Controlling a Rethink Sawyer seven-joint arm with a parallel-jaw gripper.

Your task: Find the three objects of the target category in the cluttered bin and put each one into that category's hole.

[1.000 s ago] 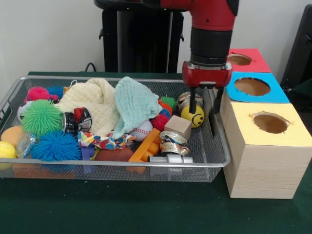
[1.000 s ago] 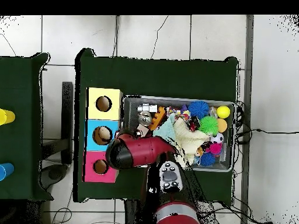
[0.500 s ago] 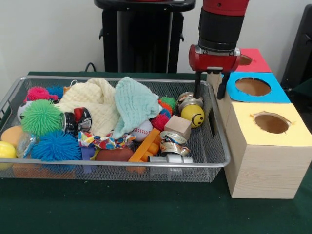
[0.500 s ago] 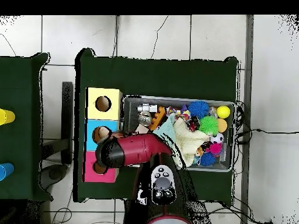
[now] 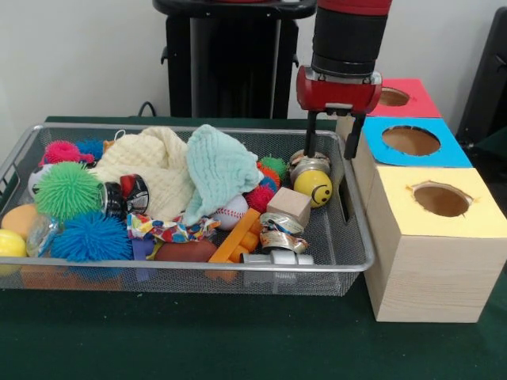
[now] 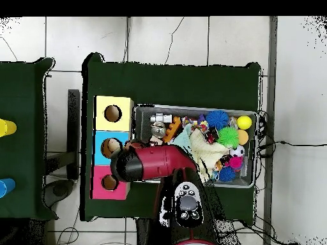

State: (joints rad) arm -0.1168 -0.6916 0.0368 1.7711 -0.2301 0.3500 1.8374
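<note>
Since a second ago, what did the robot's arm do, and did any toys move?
The red and black gripper, fingers open and empty, rose from the wire mesh bin, swung toward the blue-topped wooden box, then came back over the bin's edge above the yellow smiley ball. The toys and cloths stayed put.

text: none readable | labels/brands/numbers: none legible | sign: drawn smiley face, black on the yellow ball (image 5: 314,188) in the wire bin (image 5: 358,237) | patterned tape rolls (image 5: 279,239): print too small to tell | coloured box tops: plain, unmarked
</note>
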